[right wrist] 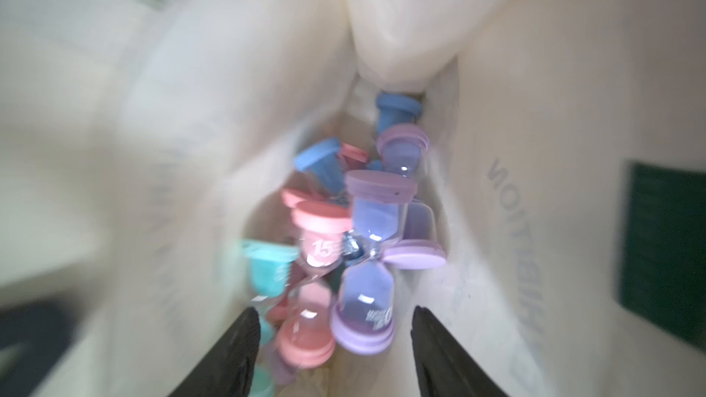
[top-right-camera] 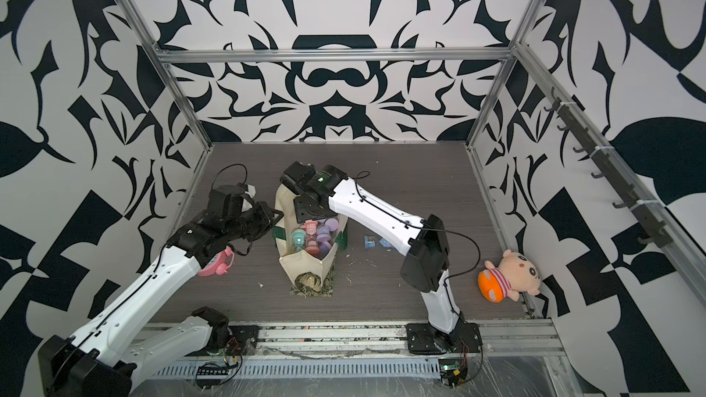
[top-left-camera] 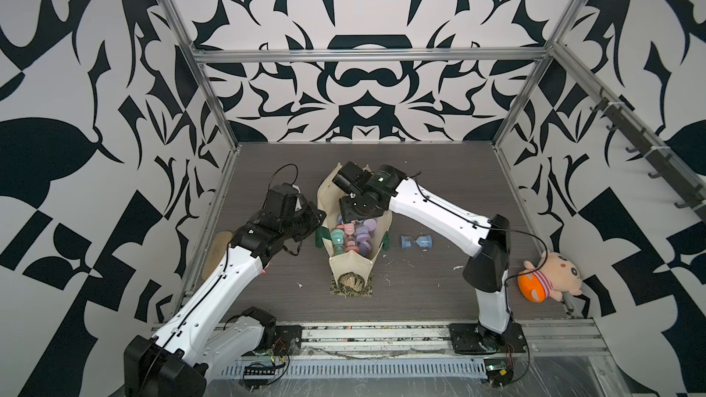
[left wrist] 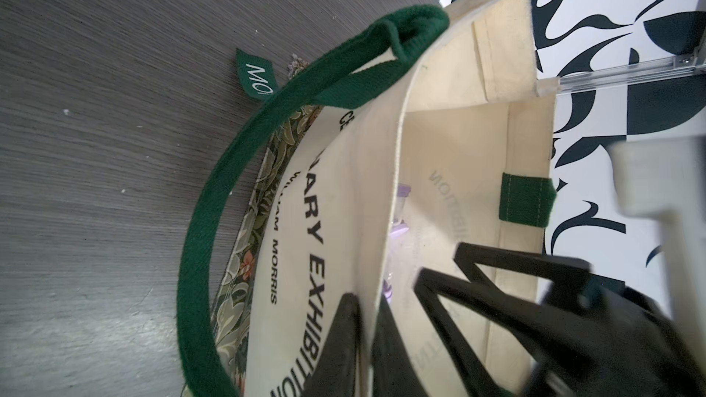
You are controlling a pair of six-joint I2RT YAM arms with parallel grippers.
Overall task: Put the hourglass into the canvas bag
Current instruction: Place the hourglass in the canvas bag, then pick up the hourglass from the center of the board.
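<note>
Desk: State the bag's position.

Operator: I see the large cream canvas bag (top-left-camera: 349, 263) with dark green straps standing mouth-up at the middle of the grey wood-grain table (top-left-camera: 420, 169). Its long axis runs from the near edge toward the far edge. Bare tabletop lies between it and the far edge.

Desk: Left claw?

Operator: My left gripper (left wrist: 366, 299) is narrow. One finger (left wrist: 345, 337) sits outside and one inside the bag wall facing the left edge, at the rim, with the cloth pinched between them. The green handle (left wrist: 198, 242) on that side loops outward over the table.

Desk: Right claw and hourglass?

Operator: My right gripper (right wrist: 335, 311) is inside the bag's mouth, jaws spread wide, holding nothing. The small purple hourglass (right wrist: 363, 315) lies just beyond the fingertips, apart from both, on a pile (top-left-camera: 351, 240) of pink, teal, blue and purple ones. Canvas walls flank the claw on both sides.

Desk: Outside the bag?

Operator: A light blue hourglass (top-left-camera: 416, 241) lies on its side between the bag and the right edge, near the bag, beside my right forearm. A peach plush doll (top-left-camera: 550, 276) rests by the right edge, toward the near right corner.
</note>
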